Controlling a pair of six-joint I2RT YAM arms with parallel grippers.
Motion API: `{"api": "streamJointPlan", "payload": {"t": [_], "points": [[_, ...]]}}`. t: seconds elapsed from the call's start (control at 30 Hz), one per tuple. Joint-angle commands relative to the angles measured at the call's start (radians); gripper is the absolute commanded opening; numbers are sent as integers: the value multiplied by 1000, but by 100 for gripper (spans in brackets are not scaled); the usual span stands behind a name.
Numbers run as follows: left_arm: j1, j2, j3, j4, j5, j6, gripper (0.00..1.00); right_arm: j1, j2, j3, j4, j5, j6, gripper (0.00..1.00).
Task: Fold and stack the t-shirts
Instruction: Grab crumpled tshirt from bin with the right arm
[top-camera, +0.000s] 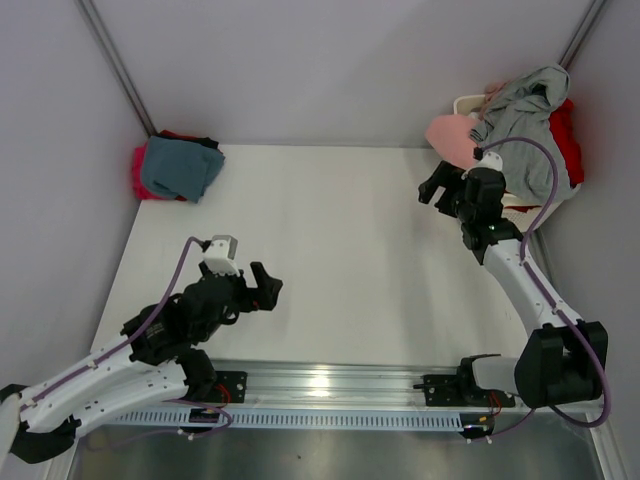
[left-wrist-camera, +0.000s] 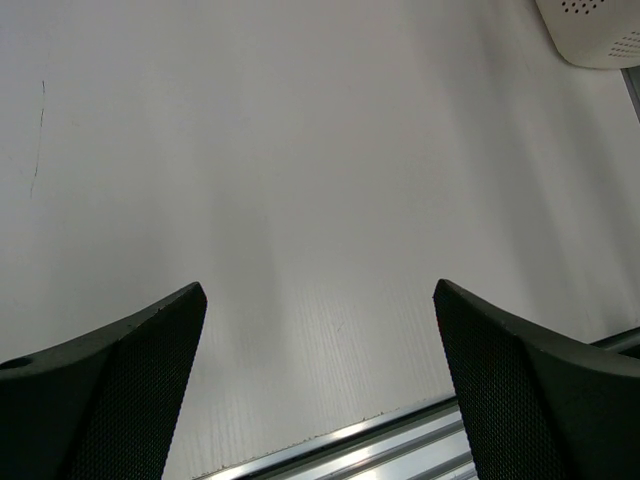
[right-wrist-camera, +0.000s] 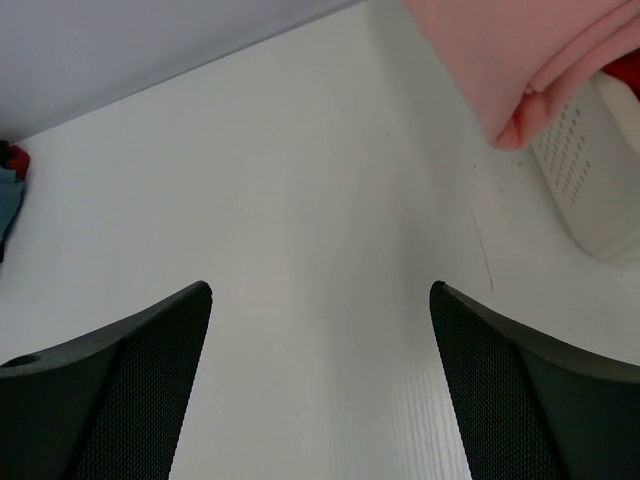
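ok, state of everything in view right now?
left gripper: jaws open, empty
right gripper: jaws open, empty
salmon-pink shirt: unfolded, draped over basket rim
grey shirt: unfolded, heaped on top of basket
red shirt: bunched in basket
teal-blue shirt: loosely folded, tops far-left pile
magenta shirt: under teal-blue shirt
basket: overflowing

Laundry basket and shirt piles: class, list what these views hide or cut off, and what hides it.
Top view: basket mostly buried under the grey shirt, pink shirt and red shirt.
Top view: teal shirt covers most of the magenta shirt.
Right wrist view: pink shirt cut by the top edge.
Left wrist view: only a basket corner shows.
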Motion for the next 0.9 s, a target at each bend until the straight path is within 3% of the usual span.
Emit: {"api": "streamJointPlan", "payload": {"t": [0.0,0.27,0.87], "points": [[-4,-3,-8,29,-8,0,99,-33,23,38,1,28,-9,93],[-4,0,-15,41,-8,2,99,-48,40,76,18,32,-26,94],[-4,2,-29,70,-13,7,99,-129,216,345,-68,40,-58,93]]}}
